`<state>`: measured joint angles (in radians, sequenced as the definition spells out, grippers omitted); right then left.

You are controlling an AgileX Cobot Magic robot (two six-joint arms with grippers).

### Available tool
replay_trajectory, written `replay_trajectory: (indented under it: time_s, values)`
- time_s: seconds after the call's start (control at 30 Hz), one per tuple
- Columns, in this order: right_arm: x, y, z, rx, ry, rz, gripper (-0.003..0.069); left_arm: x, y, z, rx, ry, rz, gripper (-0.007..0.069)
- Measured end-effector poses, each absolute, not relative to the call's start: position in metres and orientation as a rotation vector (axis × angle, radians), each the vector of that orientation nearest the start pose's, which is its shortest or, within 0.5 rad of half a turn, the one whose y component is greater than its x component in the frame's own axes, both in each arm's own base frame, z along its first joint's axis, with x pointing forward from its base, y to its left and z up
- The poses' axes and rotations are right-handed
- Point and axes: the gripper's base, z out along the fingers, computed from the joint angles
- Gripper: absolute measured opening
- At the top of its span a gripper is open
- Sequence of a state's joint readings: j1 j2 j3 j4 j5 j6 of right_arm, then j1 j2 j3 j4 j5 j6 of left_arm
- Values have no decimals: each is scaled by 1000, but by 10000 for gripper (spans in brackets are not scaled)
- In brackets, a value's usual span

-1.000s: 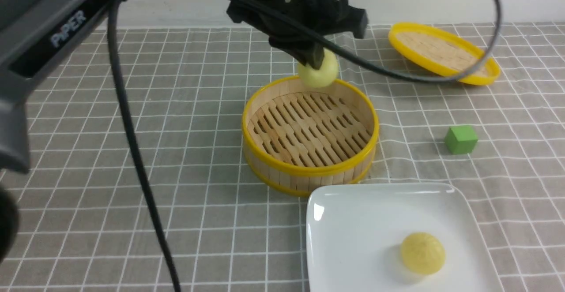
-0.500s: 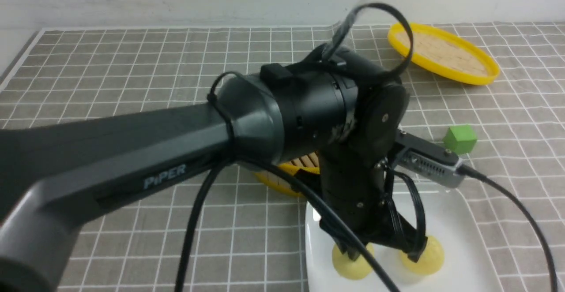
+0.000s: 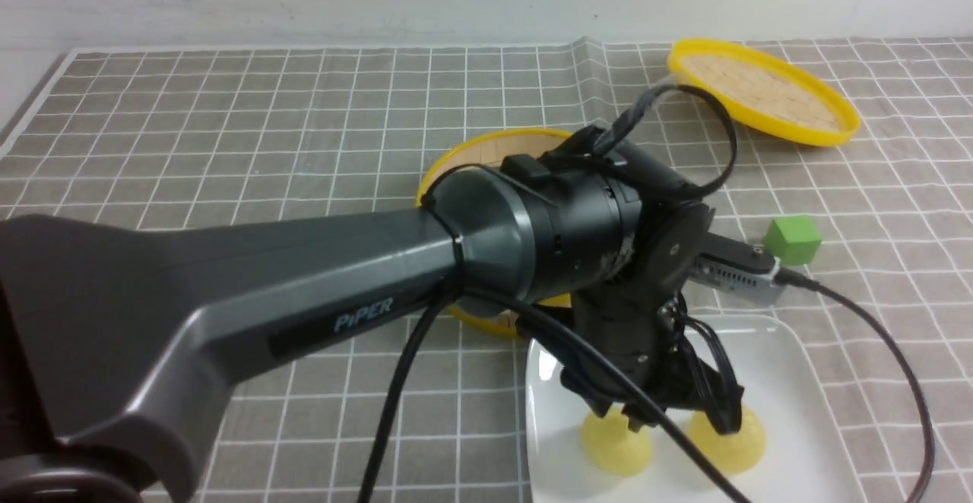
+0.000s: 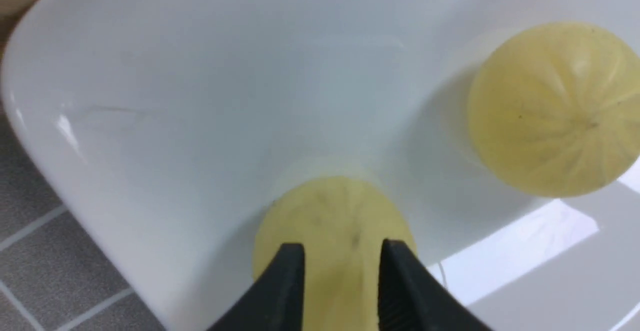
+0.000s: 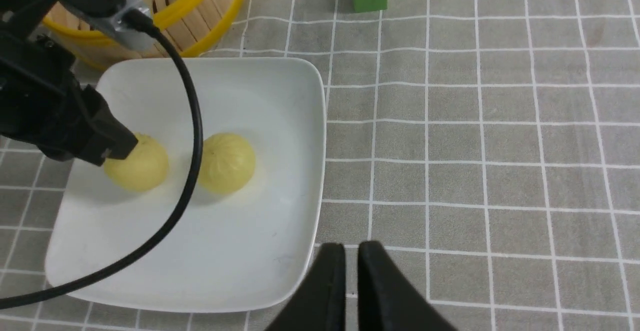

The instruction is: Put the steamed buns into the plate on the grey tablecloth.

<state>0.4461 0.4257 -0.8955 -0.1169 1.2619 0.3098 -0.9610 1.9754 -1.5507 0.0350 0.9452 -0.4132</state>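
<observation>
Release, by my reading, is the step in hand. The left claw (image 4: pixel 342 251) points down into the plate (image 4: pixel 200 71), its two black fingers (image 4: pixel 285 291) spread apart with a clear gap. A bun (image 4: pixel 332 211) sits on the white surface directly beneath them, pale yellow showing through that gap. Its base rests on the plate, so the plate seems to carry it, not the claw. Whether the finger pads brush its flanks I cannot tell, since the wrist hides them from the front. I judge the claw to be gripping nothing.

The second bun (image 4: pixel 555 108) lies just to this claw's right, apart from the first and upright, pleats up. Setting one down beside the other, not against it, probably keeps both domes from being knocked or rolled. Beyond the claw, on the side away from the robot, stands the steamer basket (image 3: pixel 486 150). Its lid (image 3: pixel 760 93) lies farther off to the right, and the green cube (image 3: pixel 793 238) sits nearer on that side.

The right claw (image 5: pixel 351 251) hangs over the grey tablecloth (image 5: pixel 500 146), near the plate's rim and to the right of the left claw. Its fingers are drawn almost together, with nothing between them. It looks parked clear of the working arm.

Both buns lie in the plate. What remains is a straight lift, so the left claw's fingers clear the bun without nudging it.
</observation>
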Motion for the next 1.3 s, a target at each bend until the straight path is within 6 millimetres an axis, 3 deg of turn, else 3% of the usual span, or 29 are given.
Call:
replay_trajectory:
  time_s: [0.17, 0.27, 0.33, 0.37, 0.4, 0.47, 0.53, 0.67, 0.83, 1.3]
  values:
    - [24, 0, 368, -94, 2255, 283, 64, 243, -334, 229, 767, 2740, -182, 381]
    - [20, -2, 360, -94, 2253, 283, 64, 242, -326, 252, 746, 2680, -173, 414]
    - [22, -1, 346, -93, 2238, 291, 39, 238, -313, 282, 735, 2604, -173, 407]
    - [23, 0, 345, -94, 2235, 291, 35, 237, -312, 285, 734, 2599, -172, 405]
    - [30, 4, 335, -93, 2217, 303, -3, 233, -302, 304, 727, 2559, -163, 368]
    - [36, 7, 331, -82, 2182, 326, -13, 231, -296, 314, 722, 2545, -154, 335]
    - [49, 14, 321, -65, 2079, 383, -15, 223, -277, 339, 707, 2509, -107, 196]
    - [60, 20, 320, -84, 1916, 428, -15, 215, -262, 361, 683, 2472, -106, 34]
    - [63, 22, 322, -95, 1843, 444, -15, 210, -254, 372, 670, 2447, -123, 2]
    - [64, 22, 323, -102, 1828, 431, -6, 212, -257, 374, 670, 2415, -156, 4]
